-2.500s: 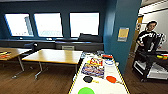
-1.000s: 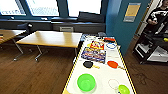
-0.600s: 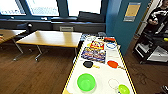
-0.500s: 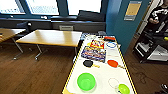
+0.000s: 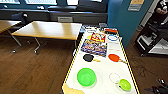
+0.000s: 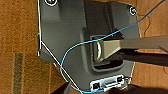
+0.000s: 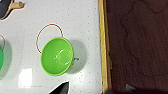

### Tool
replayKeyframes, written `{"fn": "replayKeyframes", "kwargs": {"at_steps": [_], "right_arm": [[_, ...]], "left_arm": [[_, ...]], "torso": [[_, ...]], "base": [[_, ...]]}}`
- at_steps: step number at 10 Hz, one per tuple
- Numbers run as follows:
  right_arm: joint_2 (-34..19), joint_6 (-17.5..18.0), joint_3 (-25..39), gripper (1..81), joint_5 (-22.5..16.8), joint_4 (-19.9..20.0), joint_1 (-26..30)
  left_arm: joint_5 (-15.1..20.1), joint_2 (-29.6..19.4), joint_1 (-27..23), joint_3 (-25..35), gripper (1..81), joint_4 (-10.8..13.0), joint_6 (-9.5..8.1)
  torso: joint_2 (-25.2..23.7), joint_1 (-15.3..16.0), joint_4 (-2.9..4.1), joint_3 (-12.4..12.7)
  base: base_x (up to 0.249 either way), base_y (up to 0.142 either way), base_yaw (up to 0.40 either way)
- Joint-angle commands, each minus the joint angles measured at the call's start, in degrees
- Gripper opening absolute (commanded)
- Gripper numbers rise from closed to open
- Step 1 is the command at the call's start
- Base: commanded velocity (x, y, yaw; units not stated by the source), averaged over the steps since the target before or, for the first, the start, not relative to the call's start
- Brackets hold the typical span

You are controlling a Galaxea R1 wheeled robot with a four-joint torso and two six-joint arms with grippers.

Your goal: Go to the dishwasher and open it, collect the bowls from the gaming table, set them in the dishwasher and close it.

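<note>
While the robot faces the gaming table, two bowls sit on the near end of its glossy white top: a large green bowl near the left edge and a smaller yellow-green bowl close to the right yellow rim, just beside a thin red ring marked on the surface. A black paddle and a red paddle lie further up, near colourful game boxes. I cannot tell whether either pincer is apart or together. The main risk, as I judge it, is the smaller bowl: a glancing push could slide it on the slick top and over that edge onto the wooden floor.
</note>
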Motion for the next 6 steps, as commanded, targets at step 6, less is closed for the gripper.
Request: {"fn": "replayKeyframes", "kwargs": {"at_steps": [6], "right_arm": [[2.03, 13.29, -8.33, 81.1, 3.06, 0.36, 8.94]], "left_arm": [[3.47, 0.63, 0.14, -2.66, 81.1, -0.13, -0.37]], "torso": [[0.02, 0.02, 0.00, 0.00]], "base": [[0.000, 0.000, 0.000]]}}
